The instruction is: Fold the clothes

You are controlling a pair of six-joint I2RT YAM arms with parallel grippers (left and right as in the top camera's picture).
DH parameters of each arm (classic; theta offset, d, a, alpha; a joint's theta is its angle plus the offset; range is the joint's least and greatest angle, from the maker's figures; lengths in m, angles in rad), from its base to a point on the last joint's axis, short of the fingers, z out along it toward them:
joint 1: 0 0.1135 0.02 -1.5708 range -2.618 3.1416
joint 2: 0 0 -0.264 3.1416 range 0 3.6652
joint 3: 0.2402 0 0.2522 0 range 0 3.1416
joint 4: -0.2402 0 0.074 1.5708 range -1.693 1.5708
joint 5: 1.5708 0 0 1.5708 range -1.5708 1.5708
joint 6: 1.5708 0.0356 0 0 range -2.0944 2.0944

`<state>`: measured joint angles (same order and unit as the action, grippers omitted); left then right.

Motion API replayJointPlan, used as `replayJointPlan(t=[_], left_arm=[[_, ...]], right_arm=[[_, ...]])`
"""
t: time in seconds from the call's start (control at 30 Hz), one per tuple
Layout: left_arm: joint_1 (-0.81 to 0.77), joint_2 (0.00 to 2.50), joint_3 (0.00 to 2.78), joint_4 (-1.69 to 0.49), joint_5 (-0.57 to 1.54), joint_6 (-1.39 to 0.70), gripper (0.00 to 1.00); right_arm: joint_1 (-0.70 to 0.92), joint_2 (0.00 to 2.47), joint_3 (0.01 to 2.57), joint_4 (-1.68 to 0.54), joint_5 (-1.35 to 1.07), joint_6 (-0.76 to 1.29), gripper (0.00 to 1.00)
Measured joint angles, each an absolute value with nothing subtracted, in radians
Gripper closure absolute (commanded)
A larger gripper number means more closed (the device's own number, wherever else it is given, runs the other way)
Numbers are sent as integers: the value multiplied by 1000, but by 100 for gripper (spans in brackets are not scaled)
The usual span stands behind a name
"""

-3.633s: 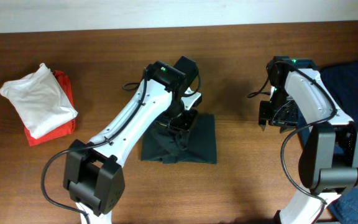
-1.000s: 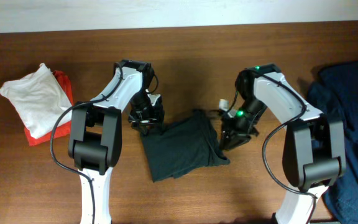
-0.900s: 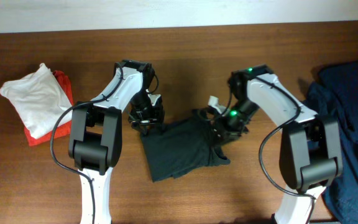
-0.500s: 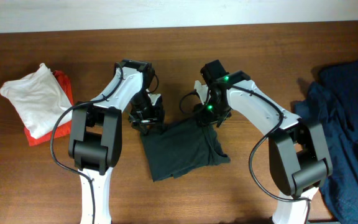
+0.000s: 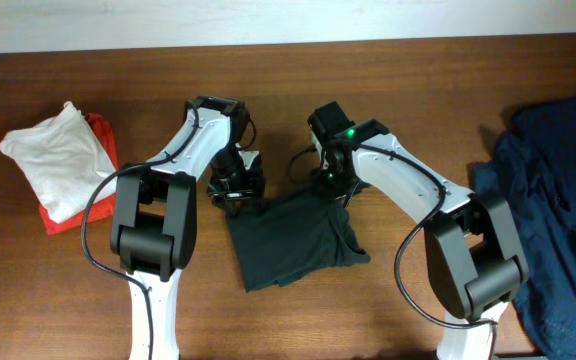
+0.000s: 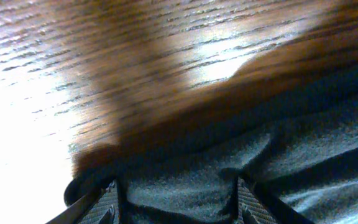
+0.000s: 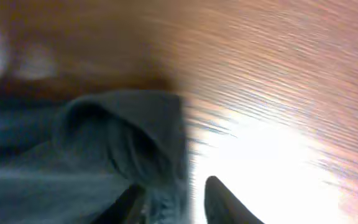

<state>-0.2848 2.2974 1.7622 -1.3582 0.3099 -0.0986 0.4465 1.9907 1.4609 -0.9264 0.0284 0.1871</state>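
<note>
The clothes lie in three places. A folded black-charcoal garment (image 5: 290, 238) sits mid-table, its right edge rumpled. My left gripper (image 5: 236, 192) rests on its top left corner. In the left wrist view that gripper (image 6: 178, 208) stands open, with dark fabric (image 6: 185, 186) bunched between the fingers (image 6: 107, 208). My right gripper (image 5: 330, 184) is at the garment's top right edge. In the right wrist view it (image 7: 176, 205) is open over the fabric's folded edge (image 7: 129, 143), one finger (image 7: 222, 202) above bare wood. A white garment (image 5: 63, 160) lies on a red one (image 5: 103, 150) at far left. A navy one (image 5: 558, 200) is at far right.
The brown wooden table (image 5: 418, 290) shows bare wood in front of the dark garment and between it and the navy heap. Both white arms reach in from the table's front edge, their grippers close to the dark garment.
My right gripper has swung from the dark garment's right side up and left to its top right edge, and its jaws have narrowed. The left arm has moved down and left.
</note>
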Motion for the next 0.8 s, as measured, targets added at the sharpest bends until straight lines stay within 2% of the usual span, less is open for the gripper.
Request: replayJointPlan(t=[0.13, 0.37, 0.6, 0.8], left_arm=[[-285, 2297, 1762, -1358, 310, -99, 41], [-285, 2297, 1762, -1358, 310, -99, 41], [-285, 2297, 1762, -1354, 310, -99, 41], [-285, 2297, 1762, -1350, 310, -99, 41]], right_arm=[[400, 1991, 1461, -975, 180, 339, 61], [334, 1991, 1461, -1065, 180, 389, 59], [353, 1902, 1494, -1031, -64, 202, 47], [452, 1924, 1494, -922, -74, 124, 48]])
